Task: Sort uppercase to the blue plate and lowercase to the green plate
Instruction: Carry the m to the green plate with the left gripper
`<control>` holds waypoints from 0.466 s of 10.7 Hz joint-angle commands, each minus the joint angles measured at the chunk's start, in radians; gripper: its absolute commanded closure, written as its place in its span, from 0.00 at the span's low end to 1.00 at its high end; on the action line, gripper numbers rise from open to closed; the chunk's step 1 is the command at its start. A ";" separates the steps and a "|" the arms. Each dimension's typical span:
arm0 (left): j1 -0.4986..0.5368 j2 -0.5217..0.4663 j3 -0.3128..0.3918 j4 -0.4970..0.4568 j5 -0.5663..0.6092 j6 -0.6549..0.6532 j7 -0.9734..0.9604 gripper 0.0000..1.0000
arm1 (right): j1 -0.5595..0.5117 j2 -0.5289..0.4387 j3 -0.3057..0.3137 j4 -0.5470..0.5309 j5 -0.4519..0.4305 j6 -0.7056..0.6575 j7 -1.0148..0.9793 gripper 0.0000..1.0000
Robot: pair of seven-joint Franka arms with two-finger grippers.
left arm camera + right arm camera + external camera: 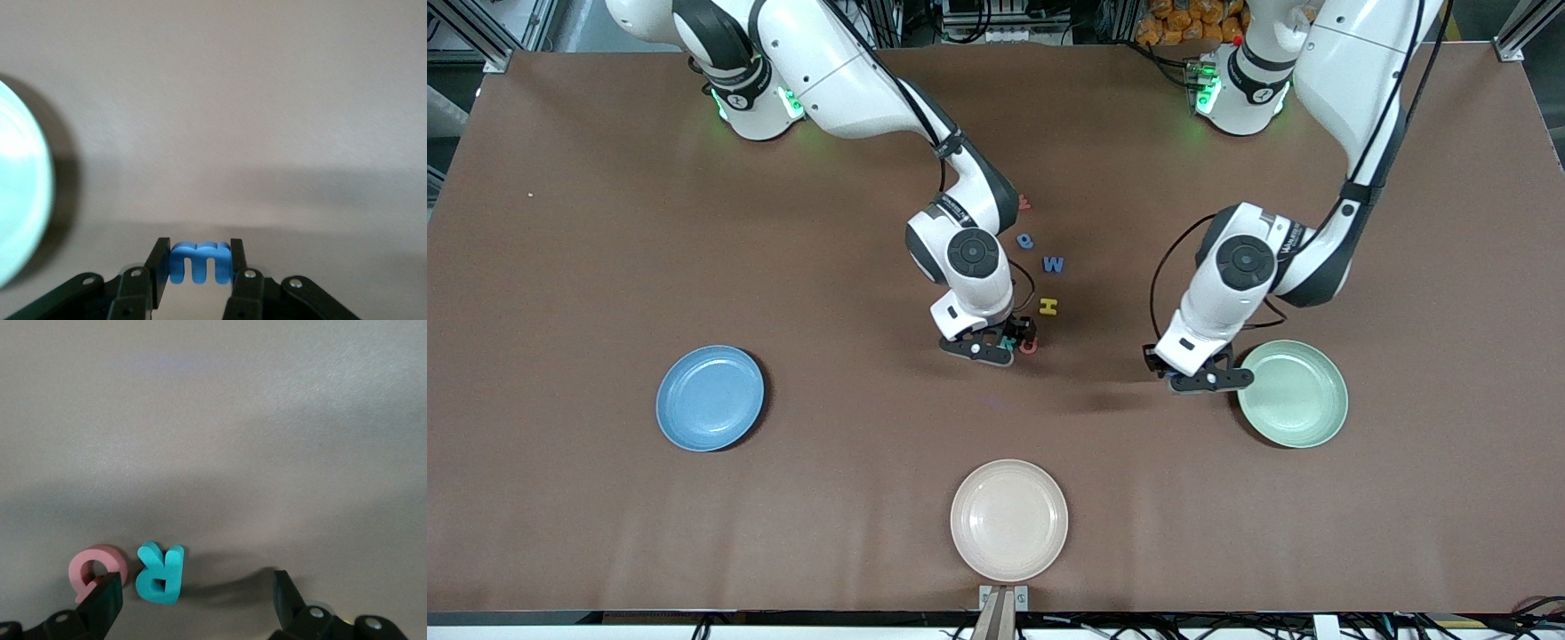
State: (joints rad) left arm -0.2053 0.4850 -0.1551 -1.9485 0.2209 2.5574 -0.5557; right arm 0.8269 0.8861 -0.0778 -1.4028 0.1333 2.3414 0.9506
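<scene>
Spread wide, the right gripper (1005, 345) sits low over the table just left of the frame's centre, its forearm dropping almost straight down from an elbow bent toward the upper left. In its wrist view the teal R (160, 573) lies flat between the open fingers, and the red Q (93, 570) is touching, or nearly touching, one fingertip (107, 603). That crowding looks like the main risk: closing here could nudge the Q or pinch both letters together. Above them in the front view lie the yellow H (1048, 306), the blue W (1054, 264) and the blue e (1027, 240); a red letter (1024, 203) peeks out beside the arm. The blue plate (710, 397) waits at lower left, well apart, and a cream plate (1008, 520) sits at bottom centre.

Farther right, the left gripper (1209, 378) hangs just beside the green plate (1292, 393), its arm folded down from the upper right. It pinches the blue m (200, 261) narrowly by its ends. Not quite over the rim, a release now might drop the m onto the table.
</scene>
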 commanded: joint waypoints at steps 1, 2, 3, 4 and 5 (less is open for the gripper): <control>0.017 -0.014 0.054 0.000 -0.084 0.000 0.190 1.00 | 0.020 0.043 -0.010 0.053 -0.018 -0.013 0.025 0.00; 0.017 -0.016 0.106 0.002 -0.142 0.000 0.318 1.00 | 0.021 0.046 -0.011 0.053 -0.021 -0.013 0.025 0.00; 0.018 -0.016 0.146 0.002 -0.211 0.000 0.452 1.00 | 0.021 0.048 -0.011 0.053 -0.041 -0.013 0.025 0.00; 0.018 -0.011 0.188 0.002 -0.274 0.000 0.567 1.00 | 0.021 0.048 -0.011 0.053 -0.055 -0.013 0.023 0.00; 0.018 -0.005 0.230 0.005 -0.316 0.000 0.686 1.00 | 0.021 0.048 -0.011 0.050 -0.057 -0.013 0.023 0.00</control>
State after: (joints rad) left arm -0.1806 0.4848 0.0257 -1.9406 -0.0281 2.5573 -0.0203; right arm 0.8384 0.9023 -0.0790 -1.3865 0.0998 2.3408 0.9510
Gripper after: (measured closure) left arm 0.604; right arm 0.000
